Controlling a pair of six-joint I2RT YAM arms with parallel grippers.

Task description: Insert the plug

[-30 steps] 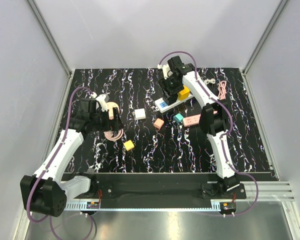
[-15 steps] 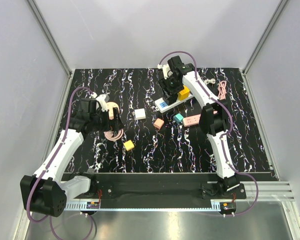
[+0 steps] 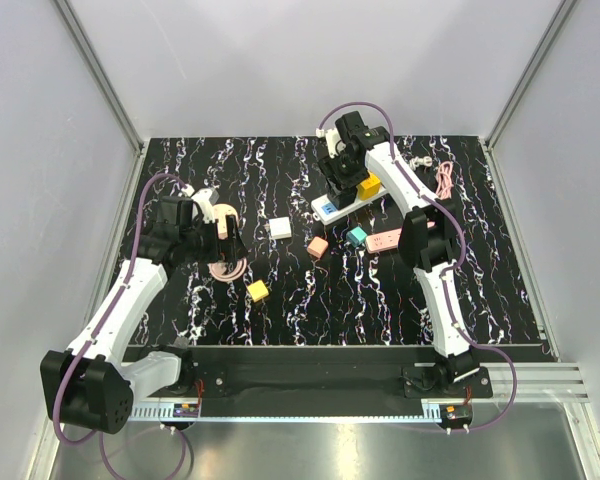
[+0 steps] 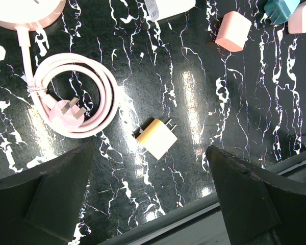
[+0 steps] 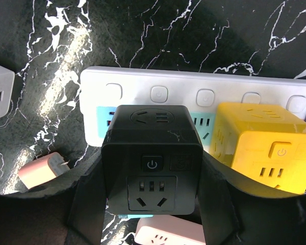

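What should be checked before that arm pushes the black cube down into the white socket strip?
1. Grip: the right gripper has a finger on each side of the black cube. Ok.
2. Position: the cube sits over the white strip, in line with its blue sockets. Ok.
3. Pins lined up with a free socket: the cube hides both its pins and the socket under it. Cannot tell.
4. Neighbour: the yellow cube sits on the strip with a gap to the black one. Ok.
5. Other arm: the left gripper is open, holds nothing and is far from the strip, by the pink cable. Ok.
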